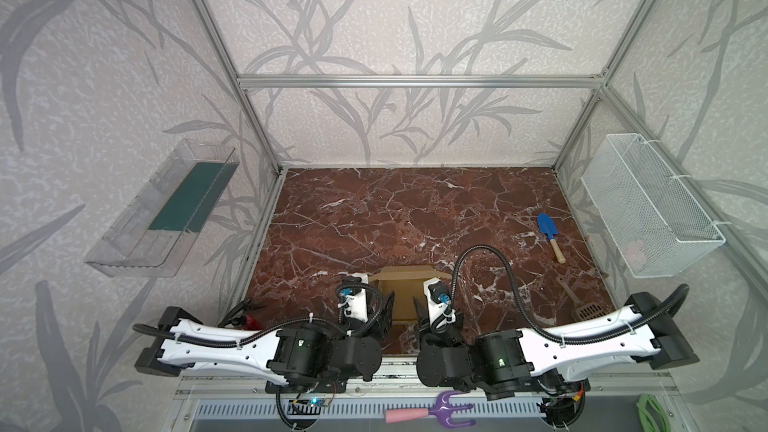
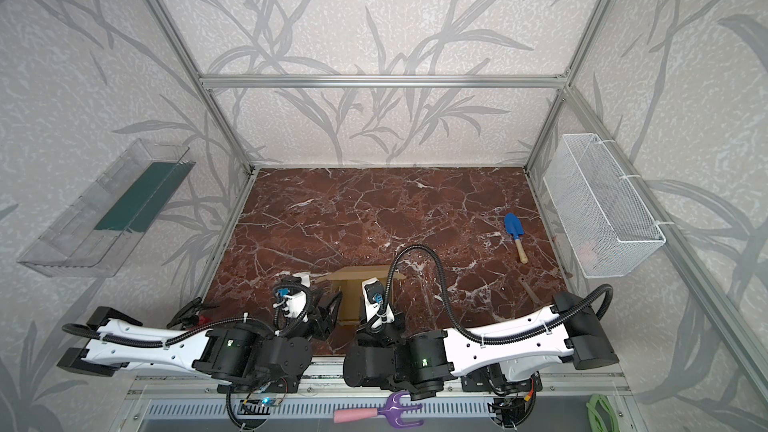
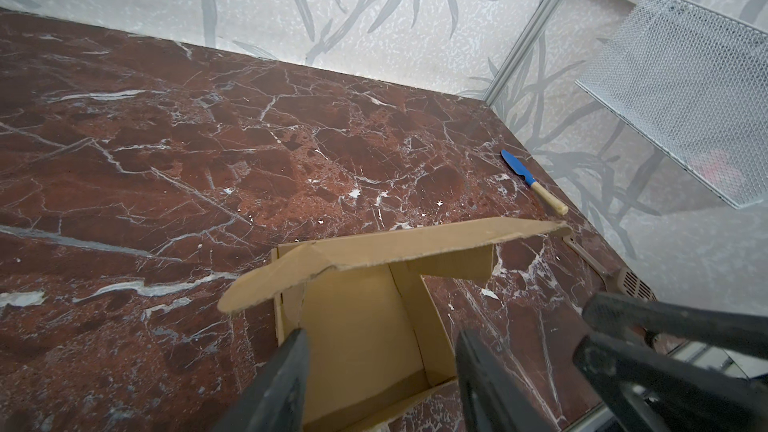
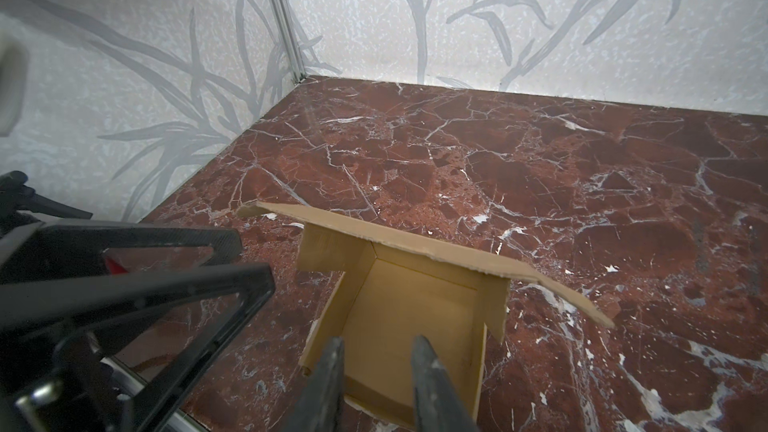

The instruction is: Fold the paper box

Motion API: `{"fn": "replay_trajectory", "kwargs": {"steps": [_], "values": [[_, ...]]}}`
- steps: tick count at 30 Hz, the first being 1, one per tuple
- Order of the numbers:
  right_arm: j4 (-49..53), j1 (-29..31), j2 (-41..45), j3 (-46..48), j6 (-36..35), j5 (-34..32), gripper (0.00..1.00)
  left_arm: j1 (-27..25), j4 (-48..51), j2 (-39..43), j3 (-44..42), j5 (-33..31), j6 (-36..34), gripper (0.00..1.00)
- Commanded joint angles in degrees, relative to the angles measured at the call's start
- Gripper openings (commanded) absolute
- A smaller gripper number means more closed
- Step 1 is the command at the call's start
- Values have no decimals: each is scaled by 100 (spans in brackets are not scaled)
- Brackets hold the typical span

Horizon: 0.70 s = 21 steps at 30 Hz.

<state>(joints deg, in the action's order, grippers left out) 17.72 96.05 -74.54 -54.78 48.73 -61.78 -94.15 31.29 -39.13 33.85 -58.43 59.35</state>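
Note:
The paper box (image 1: 402,299) is tan cardboard and sits near the table's front edge, between my two grippers in both top views. Its side walls stand up. The far lid flap (image 3: 399,249) is raised and leans over the open inside. My left gripper (image 3: 383,338) hovers at the box's left side, open, with only the box floor showing between its fingers. My right gripper (image 4: 378,342) hangs over the near right part of the box (image 4: 415,313), open by a narrow gap and holding nothing.
On the marble table (image 1: 374,218), a blue trowel (image 1: 548,234) and a brown slotted scoop (image 1: 584,307) lie at the right. A white mesh basket (image 1: 652,209) hangs on the right wall and a clear tray (image 1: 166,209) on the left wall. A purple fork (image 1: 432,411) lies in front.

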Motion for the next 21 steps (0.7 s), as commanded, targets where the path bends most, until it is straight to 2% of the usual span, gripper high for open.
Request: {"fn": "replay_trajectory", "kwargs": {"steps": [1, 4, 6, 9, 12, 15, 18, 21], "values": [[-261, 66, 201, -341, -709, 169, 30, -134, 682, 47, 434, -345, -215, 61], [-210, 54, 230, -629, -1350, 476, 33, -161, 621, 48, 791, -243, -855, 62], [61, 35, 231, -904, -1596, 613, 34, -156, 281, 105, 948, -202, -1552, 64], [315, -134, 385, -1052, -1753, 960, 35, -148, 27, 322, 1102, -71, -2372, 74], [401, -541, 721, -949, -1695, 1789, 36, -96, 198, 506, 1354, -72, -2850, 81], [477, -1048, 1066, -844, -1624, 2629, 37, 4, 416, 506, 1669, 16, -3176, 92], [448, -1593, 1378, -709, -1527, 3466, 50, 281, 515, 480, 1900, 442, -3440, 99], [458, -2131, 1600, -626, -1463, 4114, 61, 871, 662, 444, 2059, 1213, -3608, 99]]}}
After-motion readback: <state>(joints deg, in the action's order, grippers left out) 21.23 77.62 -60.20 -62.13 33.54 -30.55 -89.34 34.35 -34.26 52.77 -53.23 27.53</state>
